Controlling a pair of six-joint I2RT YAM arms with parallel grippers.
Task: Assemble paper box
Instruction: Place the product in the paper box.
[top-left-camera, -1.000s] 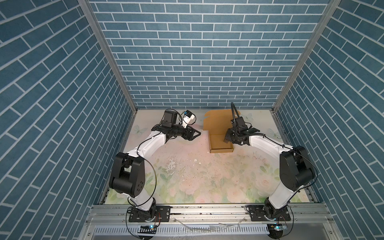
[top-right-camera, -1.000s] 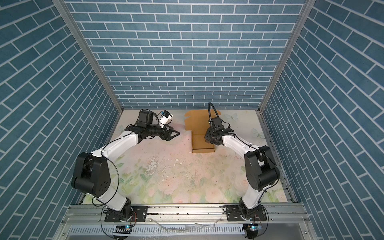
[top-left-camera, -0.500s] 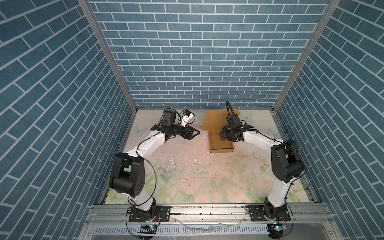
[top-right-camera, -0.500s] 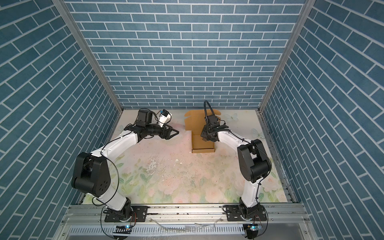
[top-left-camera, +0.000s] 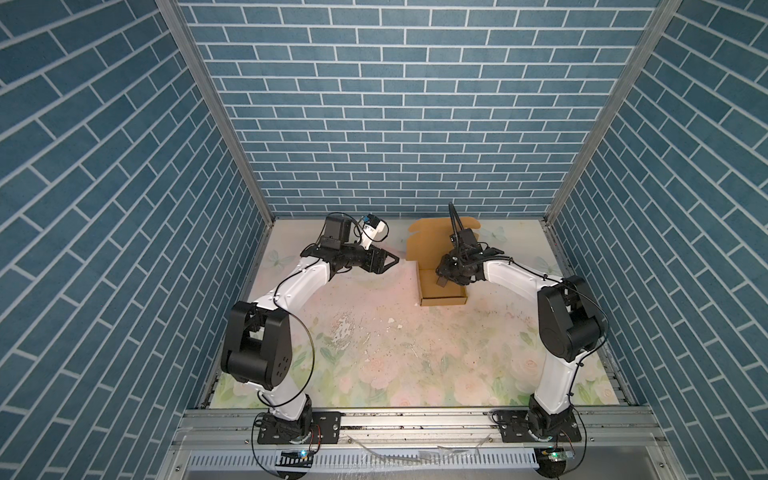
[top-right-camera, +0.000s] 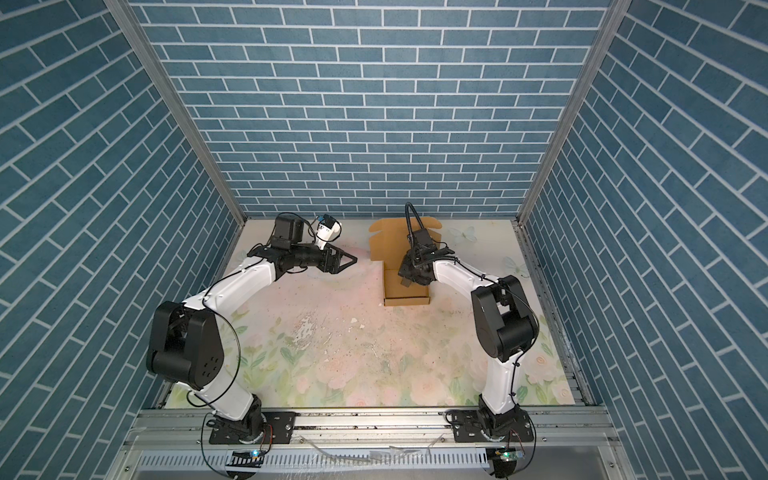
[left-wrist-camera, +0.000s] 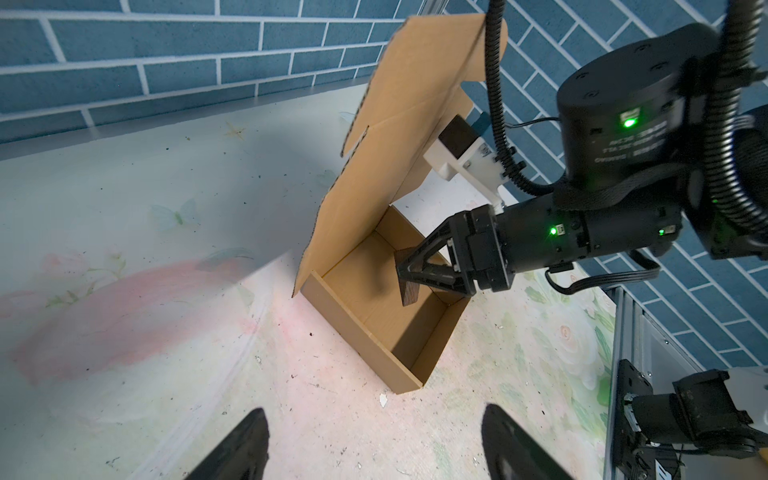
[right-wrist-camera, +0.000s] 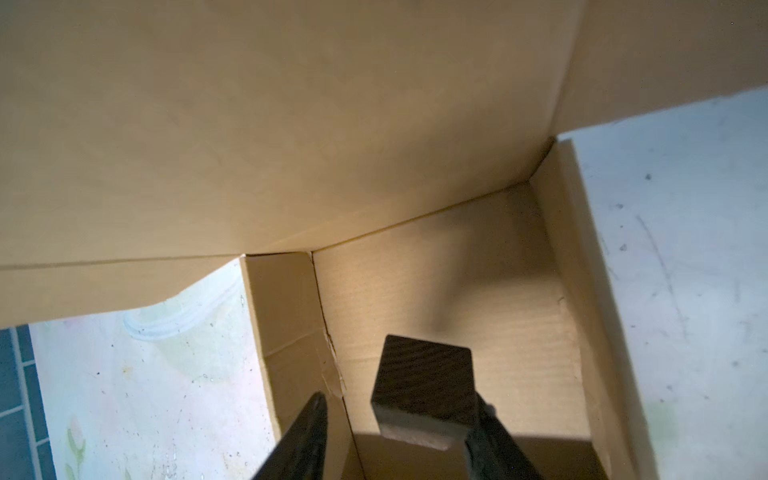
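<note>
Nearest us, both arms climb off the metal rail, elbows high, forearms reaching away over the pale floral-printed bench (top-left-camera: 374, 353). The left end effector (top-left-camera: 394, 260) hangs clear of the bench. It is aimed sideways at the box and well apart from it, fingers spread wide with nothing between them. Its own wrist view gives us only two blurred fingertips (left-wrist-camera: 243, 444) of the end effector itself; the rest of it is cut off.

On to the far half of the bench, just right of centre: the plain tan-brown cardboard paper box (top-left-camera: 442, 302) sits flat, open side up. Its tray looks nearly square from above, so we can't call a long axis there. Tray and lid together run from near to far. In both top views the right wrist covers the tray's far part and some of the lid.

The right forearm comes in from the right and tips down, putting the right end effector (left-wrist-camera: 402, 271) inside the tray. Its jaws are partly parted. A small dark brown rectangular wood-grained chip (right-wrist-camera: 422, 382) lies against one finger, with a clear gap to the other, so it isn't pinched. Whether the chip's low end touches the box floor, we can't tell.

Farthest, the lid flap (top-left-camera: 428, 243) stands up off the tray's far edge, rounded tabs uppermost, before the blue brick-patterned back wall (top-left-camera: 395, 124).
</note>
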